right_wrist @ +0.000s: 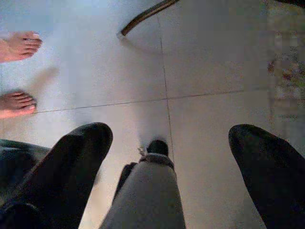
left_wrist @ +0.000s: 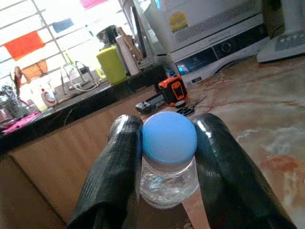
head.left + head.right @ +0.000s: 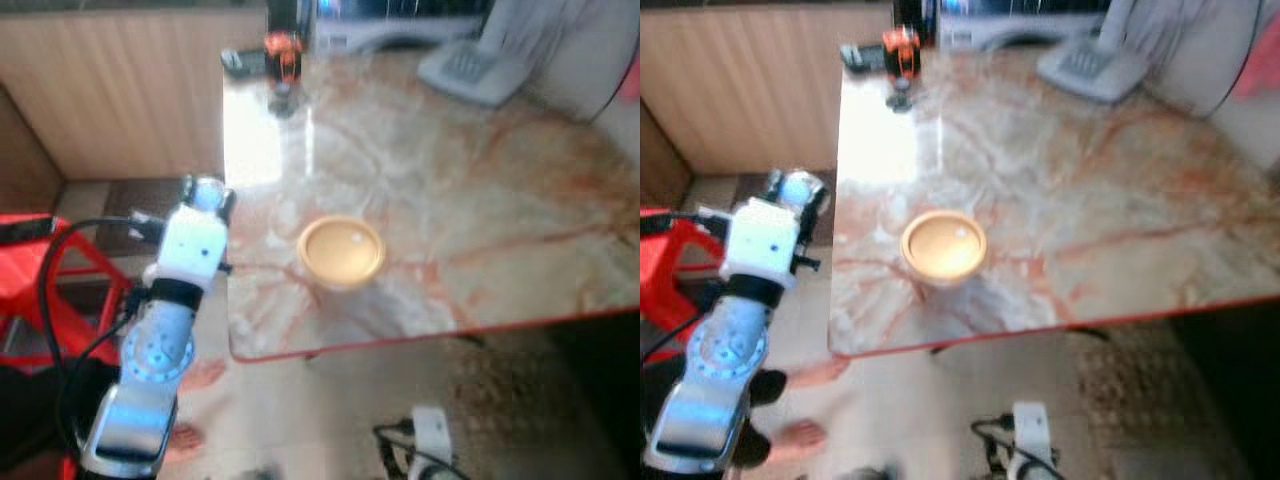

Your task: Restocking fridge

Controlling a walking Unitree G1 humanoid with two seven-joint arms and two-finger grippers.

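Observation:
My left gripper [image 2: 169, 143] is shut on a clear bottle with a blue cap [image 2: 169, 137], one black finger [image 2: 116, 167] on each side of its neck. In the eye views the bottle [image 3: 207, 192] is held up beside the left edge of the marble table [image 3: 480, 200], about level with its top. A yellow bowl [image 3: 341, 250] stands on the table near the front edge, to the right of the bottle. My right gripper [image 1: 169, 133] hangs low over the tiled floor, open, with nothing between its fingers [image 1: 76, 157].
An orange tape measure [image 3: 283, 55] and a grey bundle [image 3: 470, 70] lie at the table's far end. A red stool [image 3: 40, 270] stands to my left. A person's bare feet [image 1: 19, 45] are on the floor close by. Wooden cabinet fronts [image 3: 120, 90] rise behind the table's left side.

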